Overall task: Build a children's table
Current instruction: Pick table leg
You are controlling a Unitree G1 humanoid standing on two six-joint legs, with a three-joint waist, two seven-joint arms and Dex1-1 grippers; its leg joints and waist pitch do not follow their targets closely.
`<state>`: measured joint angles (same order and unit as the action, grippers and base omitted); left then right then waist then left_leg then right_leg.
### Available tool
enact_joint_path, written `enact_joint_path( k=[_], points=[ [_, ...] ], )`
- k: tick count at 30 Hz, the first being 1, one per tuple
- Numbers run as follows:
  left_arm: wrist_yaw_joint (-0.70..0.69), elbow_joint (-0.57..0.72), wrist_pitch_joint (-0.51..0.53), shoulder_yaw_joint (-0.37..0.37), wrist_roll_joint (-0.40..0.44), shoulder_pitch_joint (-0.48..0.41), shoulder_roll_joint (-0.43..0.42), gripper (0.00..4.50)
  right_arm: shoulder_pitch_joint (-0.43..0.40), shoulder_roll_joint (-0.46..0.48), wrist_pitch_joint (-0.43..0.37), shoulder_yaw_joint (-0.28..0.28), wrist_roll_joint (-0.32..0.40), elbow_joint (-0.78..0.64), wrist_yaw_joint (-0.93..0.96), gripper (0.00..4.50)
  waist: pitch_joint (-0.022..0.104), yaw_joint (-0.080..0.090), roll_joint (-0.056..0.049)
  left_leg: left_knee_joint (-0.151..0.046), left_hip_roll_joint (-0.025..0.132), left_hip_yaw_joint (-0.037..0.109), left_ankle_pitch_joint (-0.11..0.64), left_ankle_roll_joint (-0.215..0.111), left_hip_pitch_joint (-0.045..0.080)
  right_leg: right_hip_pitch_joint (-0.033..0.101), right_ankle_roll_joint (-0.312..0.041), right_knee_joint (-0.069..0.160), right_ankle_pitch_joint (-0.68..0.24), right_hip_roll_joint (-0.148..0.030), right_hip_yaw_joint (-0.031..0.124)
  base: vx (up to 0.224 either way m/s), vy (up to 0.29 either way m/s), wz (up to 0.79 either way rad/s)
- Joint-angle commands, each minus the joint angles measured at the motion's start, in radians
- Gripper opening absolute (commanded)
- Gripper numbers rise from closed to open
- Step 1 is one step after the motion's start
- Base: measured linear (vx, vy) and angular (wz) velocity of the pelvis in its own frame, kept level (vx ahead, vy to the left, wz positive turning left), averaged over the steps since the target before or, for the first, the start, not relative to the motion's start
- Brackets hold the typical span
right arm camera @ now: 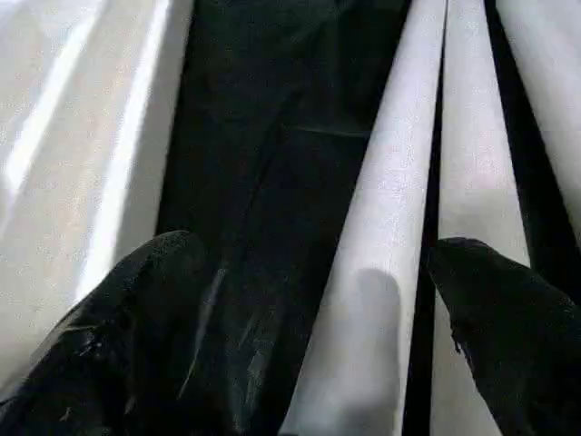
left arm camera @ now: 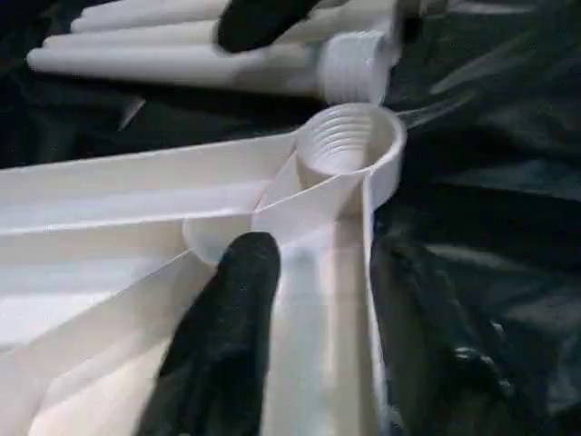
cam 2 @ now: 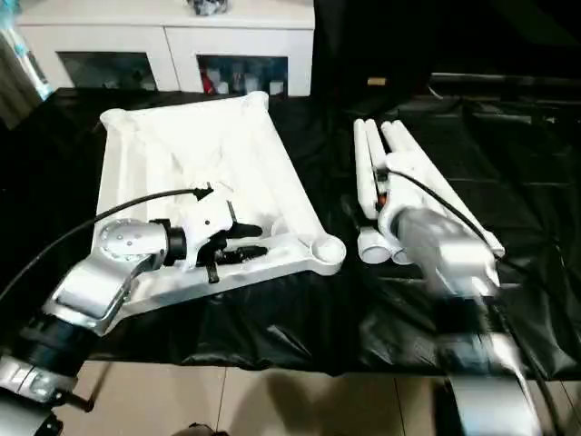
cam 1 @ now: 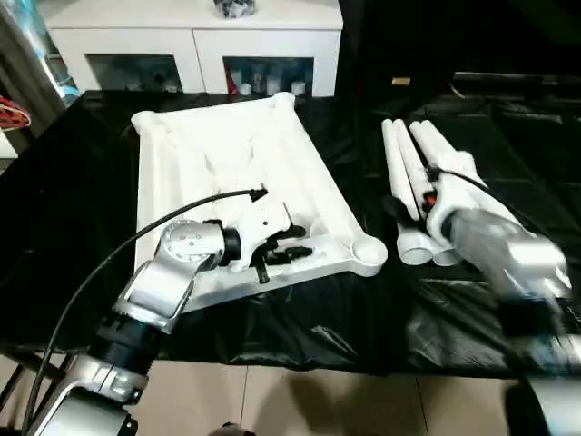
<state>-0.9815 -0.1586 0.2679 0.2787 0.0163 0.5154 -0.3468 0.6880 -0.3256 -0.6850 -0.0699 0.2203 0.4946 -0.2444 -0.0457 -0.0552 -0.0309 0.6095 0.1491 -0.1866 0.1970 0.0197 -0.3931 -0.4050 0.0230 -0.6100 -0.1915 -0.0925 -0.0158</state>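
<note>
4 legs (cam 1: 419,191) lie loose in a bundle on the black sheet (cam 1: 82,227), none yet screwed in, so assembly has barely begun. Nearest, the left gripper (cam 1: 283,245) straddles the near rim of the upturned tabletop (cam 1: 236,150), fingers (left arm camera: 222,336) parted either side of the wall beside the near-right corner socket (left arm camera: 349,145). To the right, the right gripper (right arm camera: 309,345) hangs spread wide over 1 leg, gripping nothing. A white cabinet (cam 1: 195,41) stands beyond.

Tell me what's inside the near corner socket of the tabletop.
The socket holds no leg; its inner wall shows screw threads. Its bottom is hidden by the rim. The legs lie beside the tabletop on the black sheet.
</note>
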Motion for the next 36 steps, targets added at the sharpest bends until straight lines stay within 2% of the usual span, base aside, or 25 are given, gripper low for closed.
enact_joint_path(
  k=[1,4,6,12,13,15,18,23,24,27,30,31,32,33,34,35,36],
  points=[
    [-0.018,0.036,0.021,0.014,-0.008,-0.011,-0.013,2.09,0.033,0.007,0.018,0.007,-0.015,0.061,0.0,4.5,0.067,-0.002,0.013,-0.068,0.062,0.016,0.063,-0.048,0.026,0.046,-0.301,0.048,-0.015,-0.047,0.022,0.0,0.0,0.0],
    [-0.026,0.074,0.052,0.023,-0.016,-0.026,-0.025,2.09,0.097,0.012,0.042,0.023,-0.054,0.181,0.025,4.5,0.067,-0.001,0.015,-0.068,0.061,0.015,0.061,-0.041,0.025,0.048,-0.305,0.046,-0.012,-0.046,0.021,0.0,0.0,0.0],
    [-0.03,0.086,0.062,0.025,-0.02,-0.031,-0.029,2.09,0.115,0.014,0.057,0.021,-0.062,0.211,0.039,4.5,0.067,-0.001,0.018,-0.068,0.06,0.014,0.063,-0.042,0.024,0.048,-0.303,0.047,-0.012,-0.044,0.022,0.0,0.0,0.0],
    [-0.04,0.125,0.099,0.026,-0.03,-0.044,-0.045,2.09,0.169,0.029,0.101,0.01,-0.07,0.313,0.054,4.5,0.069,-0.002,0.016,-0.066,0.061,0.013,0.057,-0.048,0.025,0.048,-0.304,0.044,-0.004,-0.044,0.021,0.0,0.0,0.0],
    [-0.045,0.134,0.112,0.027,-0.036,-0.044,-0.049,2.09,0.186,0.033,0.107,0.011,-0.074,0.348,0.047,4.5,0.069,-0.002,0.012,-0.066,0.061,0.013,0.051,-0.049,0.025,0.047,-0.308,0.042,0.006,-0.043,0.02,0.0,0.0,0.0],
    [-0.046,0.135,0.116,0.027,-0.038,-0.042,-0.05,2.09,0.197,0.035,0.103,0.013,-0.076,0.373,0.038,4.5,0.068,-0.002,0.015,-0.065,0.06,0.011,0.052,-0.051,0.024,0.047,-0.31,0.043,0.011,-0.042,0.02,0.0,0.0,0.0],
    [-0.047,0.136,0.121,0.033,-0.042,-0.036,-0.052,2.09,0.22,0.037,0.079,0.02,-0.081,0.432,0.009,4.5,0.07,-0.003,0.01,-0.064,0.061,0.008,0.057,-0.049,0.025,0.048,-0.316,0.041,0.018,-0.04,0.019,0.0,0.0,0.0],
    [-0.049,0.138,0.131,0.037,-0.044,-0.028,-0.049,2.09,0.253,0.037,0.061,0.023,-0.094,0.499,0.022,4.5,0.069,-0.004,0.01,-0.064,0.063,0.007,0.068,-0.039,0.026,0.046,-0.317,0.041,0.007,-0.04,0.018,0.0,0.0,0.0],
    [-0.055,0.146,0.145,0.037,-0.051,-0.028,-0.048,2.27,0.26,0.036,0.062,0.022,-0.097,0.512,0.027,4.5,0.07,-0.004,0.012,-0.064,0.063,0.007,0.072,-0.037,0.026,0.047,-0.317,0.041,0.002,-0.041,0.018,0.0,0.0,0.0],
    [-0.051,0.163,0.173,0.031,-0.069,-0.025,-0.04,2.27,0.281,0.036,0.061,0.021,-0.102,0.556,0.033,4.5,0.07,-0.005,0.013,-0.064,0.063,0.006,0.069,-0.034,0.025,0.047,-0.323,0.04,0.001,-0.042,0.019,0.0,0.0,0.0],
    [-0.049,0.166,0.173,0.037,-0.07,-0.022,-0.045,2.62,0.294,0.037,0.06,0.015,-0.107,0.59,0.033,4.5,0.069,-0.005,0.014,-0.063,0.063,0.006,0.068,-0.04,0.025,0.047,-0.321,0.039,0.001,-0.04,0.017,0.0,0.0,0.0],
    [-0.048,0.168,0.172,0.038,-0.07,-0.023,-0.046,2.66,0.297,0.038,0.06,0.015,-0.109,0.601,0.033,4.24,0.069,-0.006,0.013,-0.064,0.063,0.006,0.074,-0.04,0.025,0.047,-0.32,0.041,-0.01,-0.041,0.017,0.0,0.0,0.0],
    [-0.048,0.169,0.172,0.039,-0.07,-0.023,-0.047,2.73,0.298,0.039,0.06,0.015,-0.109,0.604,0.033,4.17,0.069,-0.005,0.012,-0.063,0.064,0.006,0.074,-0.038,0.024,0.046,-0.32,0.04,-0.013,-0.041,0.017,0.0,0.0,0.0],
    [-0.047,0.171,0.172,0.04,-0.069,-0.023,-0.047,2.73,0.303,0.04,0.059,0.013,-0.111,0.62,0.037,4.17,0.069,-0.006,0.016,-0.063,0.063,0.005,0.073,-0.039,0.024,0.047,-0.317,0.04,-0.012,-0.041,0.018,0.0,0.0,0.0],
    [-0.047,0.171,0.172,0.04,-0.069,-0.022,-0.047,2.99,0.306,0.04,0.06,0.011,-0.112,0.626,0.039,4.14,0.07,-0.006,0.015,-0.063,0.064,0.006,0.07,-0.04,0.025,0.047,-0.318,0.039,-0.011,-0.041,0.018,0.0,0.0,0.0],
    [-0.046,0.173,0.175,0.04,-0.071,-0.021,-0.047,2.99,0.309,0.041,0.061,0.008,-0.111,0.636,0.037,4.14,0.068,-0.006,0.015,-0.063,0.064,0.005,0.073,-0.041,0.024,0.046,-0.319,0.041,-0.016,-0.041,0.018,0.0,0.0,0.0],
    [-0.046,0.176,0.179,0.04,-0.072,-0.019,-0.047,3.07,0.314,0.043,0.063,-0.001,-0.108,0.649,0.042,3.94,0.069,-0.006,0.017,-0.063,0.064,0.005,0.074,-0.04,0.024,0.046,-0.317,0.041,-0.019,-0.042,0.018,0.0,0.0,0.0]
  ],
)
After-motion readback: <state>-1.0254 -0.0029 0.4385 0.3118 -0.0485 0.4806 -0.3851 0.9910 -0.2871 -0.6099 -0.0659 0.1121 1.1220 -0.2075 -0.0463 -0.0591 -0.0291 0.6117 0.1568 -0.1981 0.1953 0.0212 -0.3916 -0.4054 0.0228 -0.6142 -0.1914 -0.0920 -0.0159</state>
